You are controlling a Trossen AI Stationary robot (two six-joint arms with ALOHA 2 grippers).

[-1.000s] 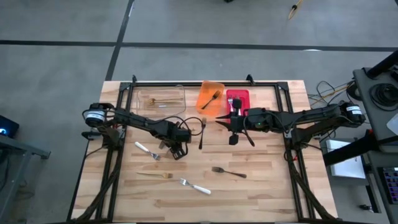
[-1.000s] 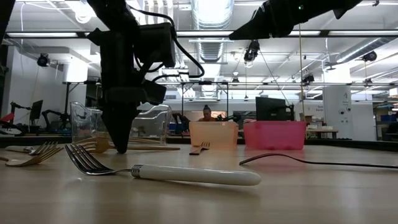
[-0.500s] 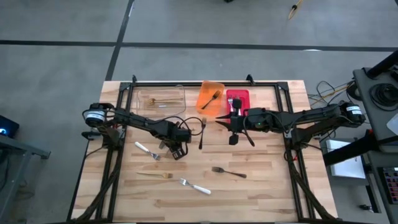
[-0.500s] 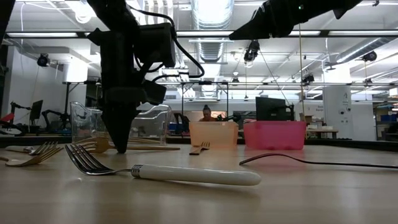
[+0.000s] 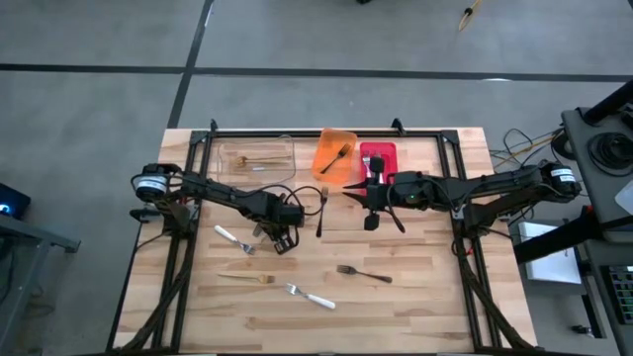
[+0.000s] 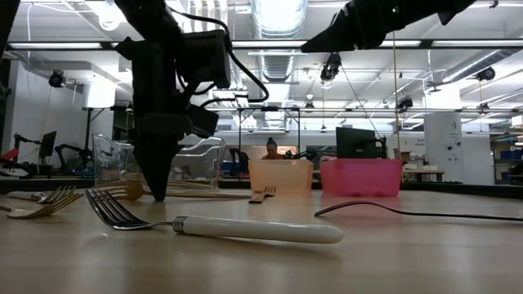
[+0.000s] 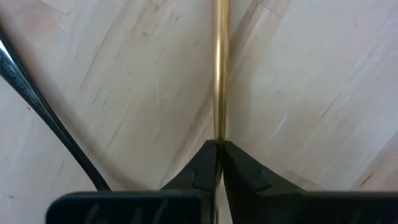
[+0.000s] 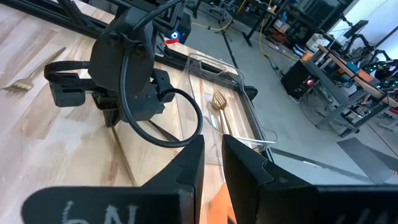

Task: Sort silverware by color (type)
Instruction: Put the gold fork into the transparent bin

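Observation:
My left gripper (image 7: 219, 144) stands fingertips-down on the table left of centre (image 5: 280, 240), shut on a slim gold utensil (image 7: 219, 74). A black utensil handle (image 7: 37, 112) lies beside it. More silverware lies loose: a white-handled fork (image 5: 234, 239), a gold fork (image 5: 247, 278), another white-handled fork (image 6: 245, 229), a black fork (image 5: 364, 273) and a gold-tined fork (image 5: 321, 210). My right gripper (image 8: 211, 162) hangs high over the table's middle (image 5: 354, 194), its fingers a narrow gap apart with nothing between them. My left gripper pinches the gold utensil's thin handle (image 7: 219, 132) between its two fingertips, one on each long side. The fingers come from above, pointing down. The handle lies flat on the table and runs on past the fingertips.
At the far edge stand a clear bin (image 5: 257, 158) holding a gold utensil, an orange bin (image 5: 334, 156) with a fork, and a red bin (image 5: 378, 158). A black cable loops off my left wrist (image 8: 180, 118). Bare wood lies at the near right.

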